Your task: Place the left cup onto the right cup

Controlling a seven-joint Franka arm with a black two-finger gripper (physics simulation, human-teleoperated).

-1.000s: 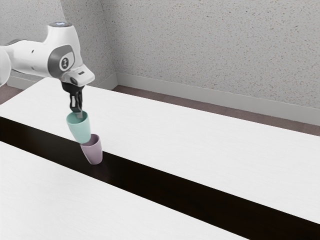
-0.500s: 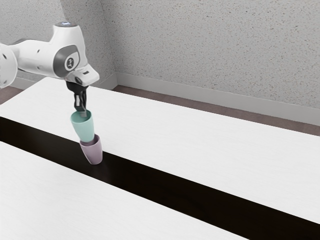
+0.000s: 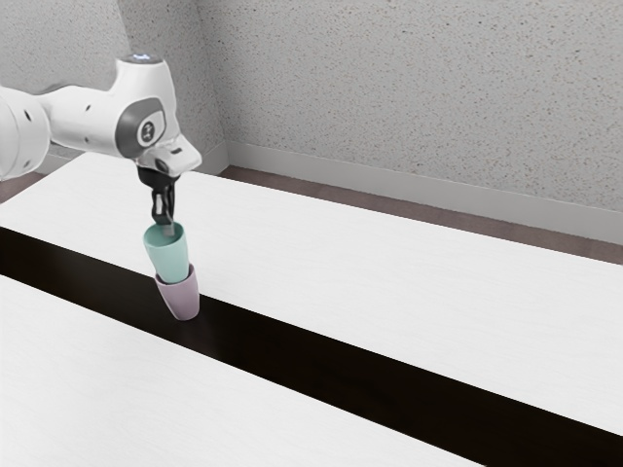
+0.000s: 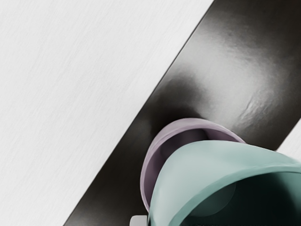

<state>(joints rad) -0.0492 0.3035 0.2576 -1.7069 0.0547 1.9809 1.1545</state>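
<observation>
Cups: two in all, one teal and one mauve, stacked one in the other.
Teal cup [image 3: 168, 256]: one; mouth up, tilted so the rim leans toward the exterior view's left; base sunk into the mouth of the mauve cup, most of its wall above that rim. In the wrist view, large and close under the hand [image 4: 221, 179], dark inside.
Mauve cup [image 3: 180, 297]: one; standing mouth up on the dark stripe, under the teal cup. In the wrist view, seen as an arc of rim [image 4: 157, 160] curving around the teal cup's lower wall.
Gripper [image 3: 164, 227]: one; black, pointing down, fingers drawn close together and clenched on the wall of the teal cup at its rim.
Arm [image 3: 88, 122]: one; white with grey joints, coming in from the exterior view's left, wrist just above the cups.
Table [image 3: 389, 272]: one; white top, crossed by a single band.
Dark stripe [image 3: 321, 355]: one; glossy black, running diagonally from the exterior view's left edge to its lower right; soft highlights on it in the wrist view [image 4: 225, 61].
Wall [image 3: 409, 88]: speckled grey, two faces meeting in a corner behind the arm.
Baseboard [image 3: 419, 190]: one pale strip along the wall's foot.
</observation>
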